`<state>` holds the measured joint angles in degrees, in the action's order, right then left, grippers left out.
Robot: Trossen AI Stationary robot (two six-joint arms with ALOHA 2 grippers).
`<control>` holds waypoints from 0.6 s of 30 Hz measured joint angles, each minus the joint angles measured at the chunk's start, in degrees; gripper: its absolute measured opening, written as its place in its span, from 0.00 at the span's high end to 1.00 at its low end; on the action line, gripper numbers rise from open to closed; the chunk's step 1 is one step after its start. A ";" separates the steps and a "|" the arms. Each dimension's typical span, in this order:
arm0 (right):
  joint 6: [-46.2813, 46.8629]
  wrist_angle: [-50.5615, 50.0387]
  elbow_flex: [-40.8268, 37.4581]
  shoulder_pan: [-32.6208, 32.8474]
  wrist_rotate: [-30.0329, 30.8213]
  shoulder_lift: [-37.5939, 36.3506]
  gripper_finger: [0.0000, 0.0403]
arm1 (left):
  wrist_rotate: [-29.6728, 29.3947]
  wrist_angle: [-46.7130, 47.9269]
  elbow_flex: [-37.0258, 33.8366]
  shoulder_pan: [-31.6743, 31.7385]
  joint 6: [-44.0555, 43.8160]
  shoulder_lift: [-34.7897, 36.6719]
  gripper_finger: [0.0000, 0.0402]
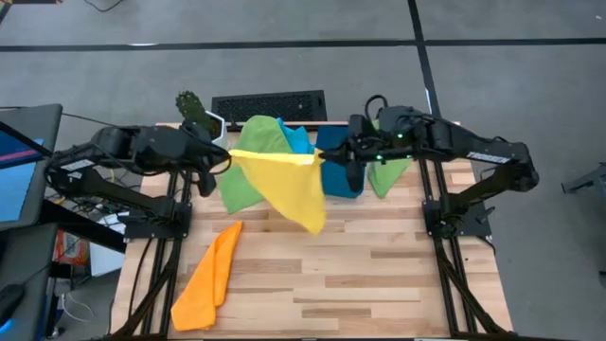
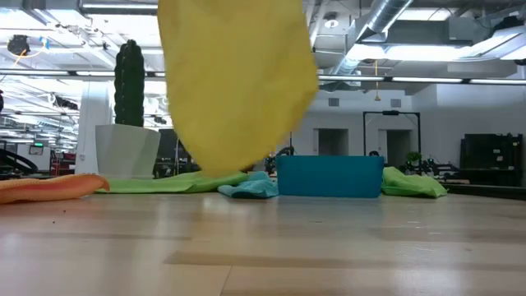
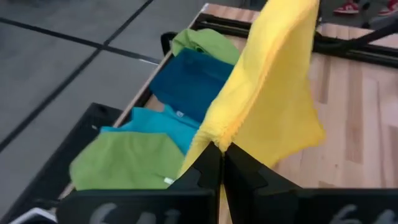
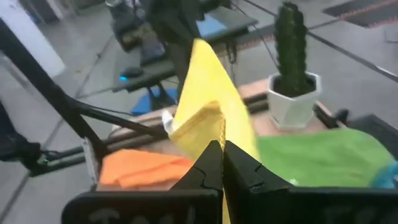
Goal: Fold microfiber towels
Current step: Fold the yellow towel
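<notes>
A yellow towel (image 1: 284,185) hangs in the air over the middle of the table, held between my two grippers. My left gripper (image 1: 230,159) is shut on its left end and my right gripper (image 1: 325,157) on its right end. In the low view the yellow towel (image 2: 238,82) hangs clear of the tabletop, with both grippers out of that picture. A green towel (image 1: 237,185) and a light blue towel (image 1: 299,138) lie at the far side. An orange towel (image 1: 210,277) lies folded near the left front. My left gripper pinches the yellow towel's upper edge at its left end (image 3: 214,135) between its two fingers, coming from the table's left and slanting down. The cloth hangs below, clear of the table. One layer or several, I cannot tell. My right gripper pinches the upper edge at the towel's right end (image 4: 211,127) between its two fingers, coming nearly level from the table's right. The top edge (image 1: 275,156) runs straight between the two grippers, and the rest hangs slack below.
A dark blue bin (image 1: 343,178) stands at the far right, with another green towel (image 1: 388,175) beside it. A cactus in a white pot (image 1: 197,114) and a keyboard (image 1: 270,104) sit at the far edge. Bare wood (image 1: 379,275) lies toward the near edge.
</notes>
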<state>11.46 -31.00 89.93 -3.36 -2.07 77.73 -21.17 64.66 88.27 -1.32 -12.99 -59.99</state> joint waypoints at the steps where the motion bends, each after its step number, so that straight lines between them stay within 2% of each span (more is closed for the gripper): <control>1: -0.02 -0.13 0.02 0.01 0.35 -0.22 0.95 | 0.66 0.01 0.02 0.01 -0.40 -0.06 1.00; 9: 0.02 -7.20 0.00 2.68 4.17 1.36 0.94 | 3.97 3.28 -0.50 -1.47 -1.73 -5.74 1.00; 15: 0.48 -7.76 0.07 8.24 5.68 6.71 0.95 | 4.39 9.42 -0.53 -6.24 -4.56 -12.16 1.00; 18: 2.56 -11.10 -0.04 11.26 7.15 8.80 0.94 | 4.39 12.66 -0.53 -9.62 -7.16 -14.39 1.00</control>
<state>14.03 -42.10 89.89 7.91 5.08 86.54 -16.78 77.32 87.74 -10.94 -20.15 -74.38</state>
